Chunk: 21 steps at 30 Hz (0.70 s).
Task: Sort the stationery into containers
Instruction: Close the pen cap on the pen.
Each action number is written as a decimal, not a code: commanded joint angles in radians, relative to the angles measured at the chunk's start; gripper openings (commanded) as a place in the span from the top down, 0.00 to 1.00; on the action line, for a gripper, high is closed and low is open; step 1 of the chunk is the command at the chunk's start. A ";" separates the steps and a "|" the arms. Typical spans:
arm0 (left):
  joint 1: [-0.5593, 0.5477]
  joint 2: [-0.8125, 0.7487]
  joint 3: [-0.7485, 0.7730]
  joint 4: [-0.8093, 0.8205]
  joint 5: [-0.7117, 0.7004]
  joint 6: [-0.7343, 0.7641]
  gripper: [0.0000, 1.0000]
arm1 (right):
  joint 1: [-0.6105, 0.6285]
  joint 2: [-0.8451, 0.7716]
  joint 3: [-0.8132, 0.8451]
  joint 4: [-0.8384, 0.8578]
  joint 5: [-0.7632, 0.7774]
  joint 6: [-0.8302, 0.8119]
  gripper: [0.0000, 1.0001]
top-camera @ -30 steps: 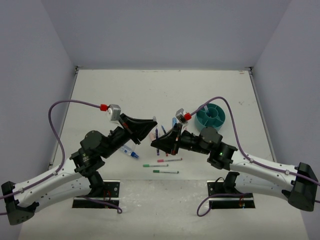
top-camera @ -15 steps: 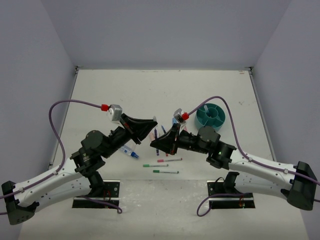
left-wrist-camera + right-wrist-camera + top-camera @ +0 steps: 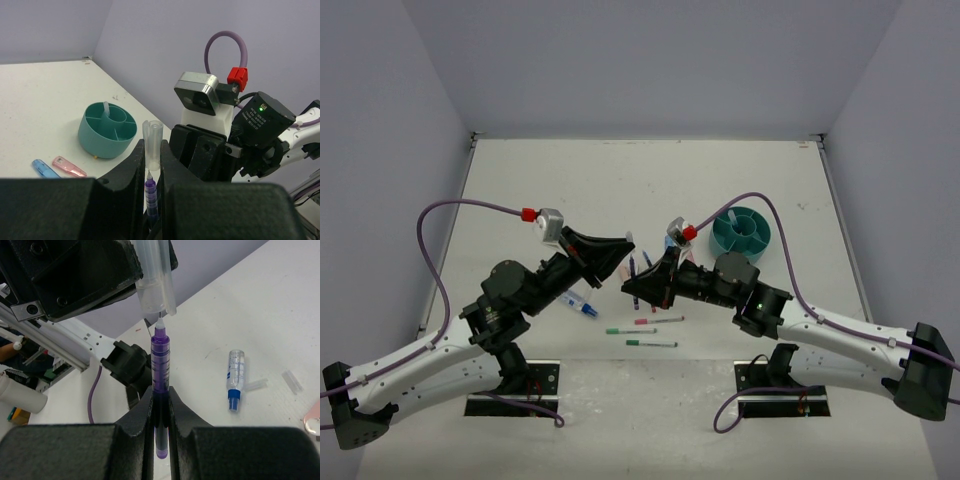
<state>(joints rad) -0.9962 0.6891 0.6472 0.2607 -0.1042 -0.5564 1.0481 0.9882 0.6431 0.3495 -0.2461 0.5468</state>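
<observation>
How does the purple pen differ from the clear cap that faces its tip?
The pen is purple, the cap clear. The pen is gripped by the right fingers, the cap by the left fingers. The pen has ribs near its tip; the cap has a clip. Both are held up, in one line.

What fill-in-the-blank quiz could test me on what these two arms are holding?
1. The right jaws are shut on a ____ pen.
2. The clear cap just beyond its tip is held by the ____ jaws.
3. The round cup with dividers is ____ in colour.
4. The clear tube lying flat is ____ at one end.
Missing words: purple; left; teal; blue.
</observation>
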 commanded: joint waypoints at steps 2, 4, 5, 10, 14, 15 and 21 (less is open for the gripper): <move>-0.002 0.003 0.033 0.022 0.007 0.023 1.00 | 0.006 -0.014 0.052 -0.010 0.041 -0.029 1.00; -0.002 0.006 0.031 0.022 0.008 0.023 1.00 | 0.006 -0.018 0.057 -0.015 0.044 -0.033 1.00; -0.002 0.006 0.031 0.022 0.009 0.024 1.00 | 0.006 -0.020 0.060 -0.018 0.044 -0.034 1.00; -0.002 0.009 0.025 0.022 0.006 0.029 1.00 | 0.006 -0.028 0.070 -0.033 0.056 -0.045 1.00; -0.002 0.007 0.016 0.022 -0.007 0.040 1.00 | 0.004 -0.037 0.073 -0.035 0.060 -0.049 1.00; -0.002 0.007 0.016 0.022 -0.009 0.041 1.00 | 0.004 -0.036 0.077 -0.040 0.064 -0.050 1.00; -0.002 0.005 0.014 0.016 -0.013 0.049 1.00 | 0.004 -0.039 0.084 -0.047 0.066 -0.053 1.00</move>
<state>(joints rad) -0.9962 0.6983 0.6474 0.2613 -0.1045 -0.5525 1.0481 0.9721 0.6762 0.2914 -0.1996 0.5135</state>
